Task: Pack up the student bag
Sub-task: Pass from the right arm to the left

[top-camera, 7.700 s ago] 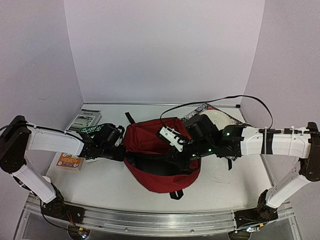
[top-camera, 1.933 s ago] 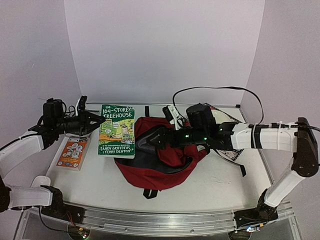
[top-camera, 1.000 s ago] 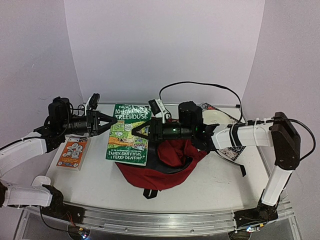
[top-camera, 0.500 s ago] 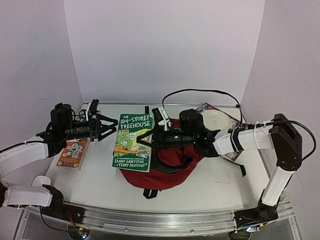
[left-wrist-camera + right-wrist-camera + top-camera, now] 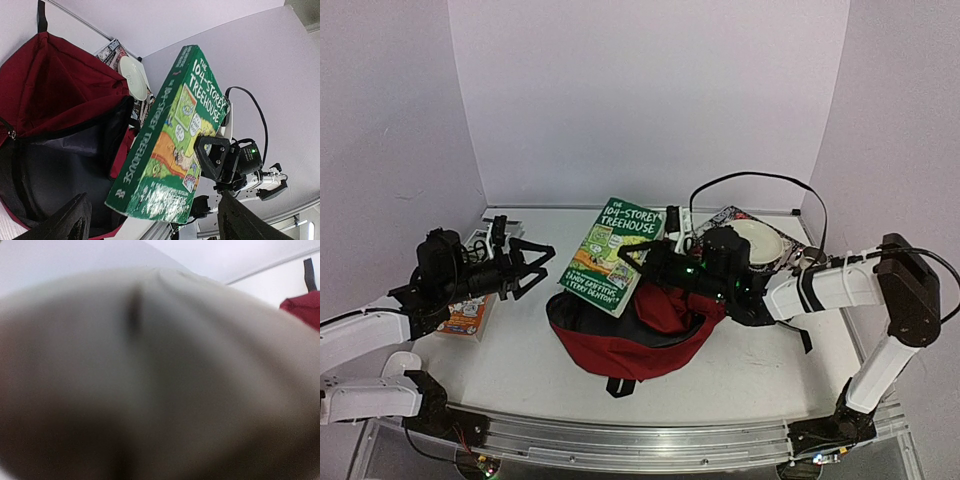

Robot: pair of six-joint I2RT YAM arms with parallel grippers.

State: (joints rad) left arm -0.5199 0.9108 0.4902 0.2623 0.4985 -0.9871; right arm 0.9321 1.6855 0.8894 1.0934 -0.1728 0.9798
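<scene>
The white surface (image 5: 510, 365) carries all of it. My student bag (image 5: 640, 345) lies slumped at its middle, dark red, mouth gaping and dark lining showing inside. A green book (image 5: 615, 255), "The 104-Storey Treehouse", hangs tilted in the air over the bag's far left rim, cover up. Further right a white plate (image 5: 760, 238) sits on a patterned sheet, well apart from the book. A small orange book (image 5: 465, 318) lies flat near the surface's left edge. My right pincer (image 5: 642, 258) is clenched on the green book's right edge, 1 finger pad (image 5: 215, 159) pressed on the cover; my right wrist camera gives only a pale blur. My left pincer (image 5: 538, 268) is released, its 2 fingers spread wide, near the book's left side without touching it.
</scene>
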